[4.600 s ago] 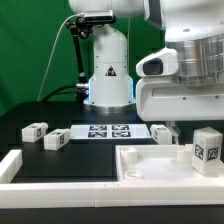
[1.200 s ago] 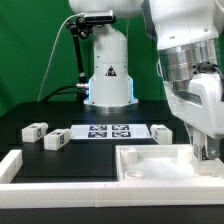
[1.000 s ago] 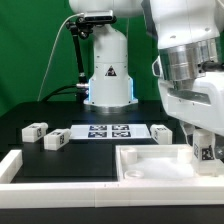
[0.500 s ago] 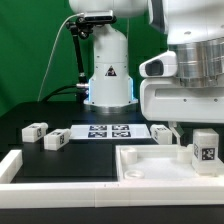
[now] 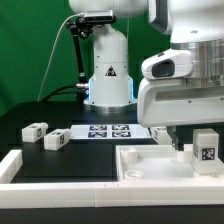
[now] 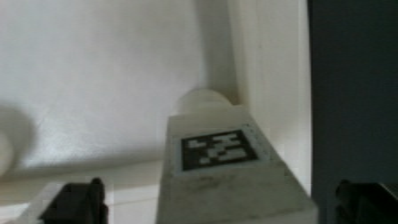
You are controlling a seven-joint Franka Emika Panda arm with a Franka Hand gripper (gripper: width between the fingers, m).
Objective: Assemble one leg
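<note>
Two dark fingers point(image 6: 75, 200) show at the edge of the wrist view, spread wide apart, and the gripper point(image 6: 219, 203) has hold of nothing. The leg point(image 6: 217, 150) stands upright between them, directly under the hand, with a clear gap to each finger. Its square black-and-white tag faces the wrist camera. The leg's far end sits in a corner of the tabletop point(image 6: 89, 60), close against the raised wall there, and the black table point(image 6: 356, 80) lies just past that wall.

In the exterior view the same leg point(image 5: 207, 147) rises from a corner of the tabletop point(image 5: 150, 172) beneath the broad white hand. One dark finger point(image 5: 178, 141) hangs just beside it on the exterior view's left, not touching; the other finger cannot be seen there.

Past the hand, toward the robot's base point(image 5: 108, 70), a second leg point(image 5: 160, 132) lies at the end of the marker board point(image 5: 105, 131). Two more legs point(image 5: 35, 129) point(image 5: 56, 140) lie well away from the hand, on the exterior view's left. A white rail point(image 5: 10, 165) runs along the near edge of the table point(image 5: 90, 160). A green backdrop point(image 5: 30, 50) closes the room behind.
</note>
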